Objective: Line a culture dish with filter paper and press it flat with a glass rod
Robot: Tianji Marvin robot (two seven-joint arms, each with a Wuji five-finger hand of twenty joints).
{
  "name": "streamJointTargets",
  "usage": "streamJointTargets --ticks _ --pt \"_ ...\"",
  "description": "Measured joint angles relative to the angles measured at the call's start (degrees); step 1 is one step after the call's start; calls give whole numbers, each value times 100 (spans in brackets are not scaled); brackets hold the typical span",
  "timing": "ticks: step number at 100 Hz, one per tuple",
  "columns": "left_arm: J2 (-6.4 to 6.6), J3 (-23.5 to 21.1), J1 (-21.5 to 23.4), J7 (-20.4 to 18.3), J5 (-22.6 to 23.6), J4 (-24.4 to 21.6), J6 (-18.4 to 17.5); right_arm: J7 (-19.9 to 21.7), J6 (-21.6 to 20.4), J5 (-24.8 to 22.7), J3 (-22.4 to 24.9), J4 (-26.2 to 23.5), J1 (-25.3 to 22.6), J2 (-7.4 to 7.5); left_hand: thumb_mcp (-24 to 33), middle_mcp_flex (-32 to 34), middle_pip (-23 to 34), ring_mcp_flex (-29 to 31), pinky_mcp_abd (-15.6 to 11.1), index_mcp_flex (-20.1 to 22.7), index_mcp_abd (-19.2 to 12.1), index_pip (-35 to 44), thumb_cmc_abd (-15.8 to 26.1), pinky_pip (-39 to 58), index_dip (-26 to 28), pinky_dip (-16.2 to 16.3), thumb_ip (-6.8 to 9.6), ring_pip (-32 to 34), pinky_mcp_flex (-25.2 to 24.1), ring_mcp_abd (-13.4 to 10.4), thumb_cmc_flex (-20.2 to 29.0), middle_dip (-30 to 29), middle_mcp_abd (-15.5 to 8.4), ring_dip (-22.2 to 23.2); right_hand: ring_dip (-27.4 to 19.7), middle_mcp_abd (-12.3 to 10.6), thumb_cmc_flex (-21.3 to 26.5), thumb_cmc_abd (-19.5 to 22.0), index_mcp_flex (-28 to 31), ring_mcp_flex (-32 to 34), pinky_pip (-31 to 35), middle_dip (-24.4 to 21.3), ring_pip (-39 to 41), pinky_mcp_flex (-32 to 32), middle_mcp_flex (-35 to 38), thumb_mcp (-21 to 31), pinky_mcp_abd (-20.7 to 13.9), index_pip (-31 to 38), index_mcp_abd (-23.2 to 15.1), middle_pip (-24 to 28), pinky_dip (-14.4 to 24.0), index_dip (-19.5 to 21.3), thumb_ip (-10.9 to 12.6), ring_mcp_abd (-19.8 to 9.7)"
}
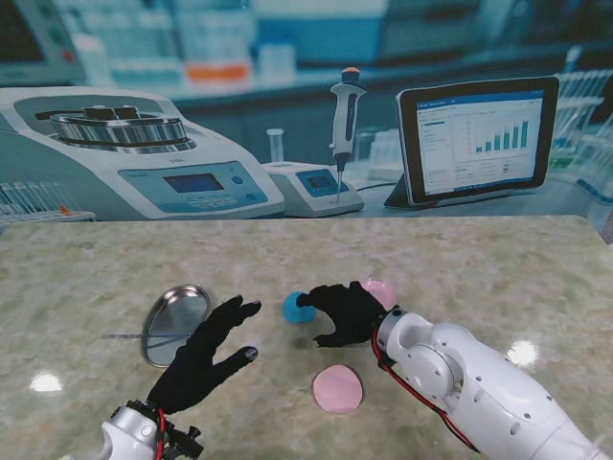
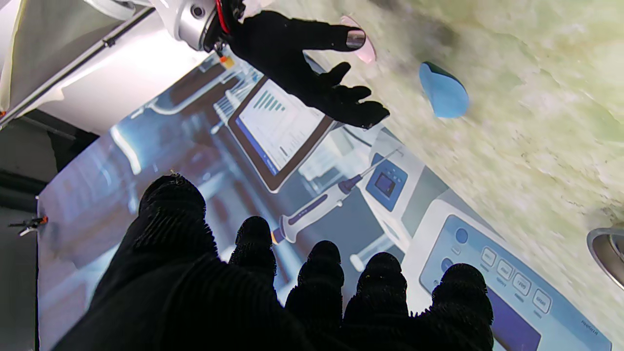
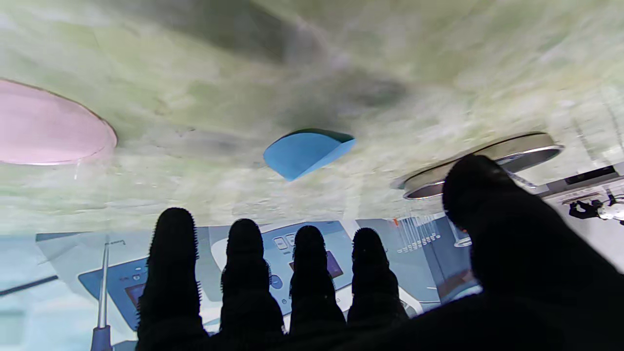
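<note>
Culture dish (image 1: 175, 324) lies toward the counter's (image 1: 498, 278) left side, a thin glass rod (image 1: 123, 336) at its left rim. Left hand (image 1: 203, 359), fingers apart, holds nothing just right of it. Right hand (image 1: 347, 311), fingers spread and empty, hovers mid-counter beside the blue piece (image 1: 296, 308). Pink discs (image 1: 338, 389) lie nearby.
</note>
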Motion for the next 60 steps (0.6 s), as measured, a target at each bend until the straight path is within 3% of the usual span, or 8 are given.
streamJointTargets --ticks 19,46,60 --pt "30 -68 -90 -77 117 20 35 -102 182 297 -640 619 731 -105 0 0 0 0 0 0 0 59 0 -1 7 0 0 0 0 0 0 0 0 0 0 0 162 -2 0 0 3 -40 -1 0 0 364 -2 201 3 -41 0 -326 94 0" --pt "65 -123 -158 -216 194 53 87 -225 528 714 -1426 1279 1486 -303 -1 0 0 0 0 0 0 63 0 -2 10 0 0 0 0 0 0 0 0 0 0 20 40 -78 -2 0 3 -115 -1 -80 0 352 -5 257 3 -220 0 -450 103 22" --pt "69 -146 -159 -242 200 54 90 -339 655 907 -1714 1595 1731 -437 -1 0 0 0 0 0 0 64 0 -2 10 0 0 0 0 0 0 0 0 0 1 24 -39 -143 -2 0 3 -115 -1 -105 0 105 -8 259 4 -272 1 -457 103 52"
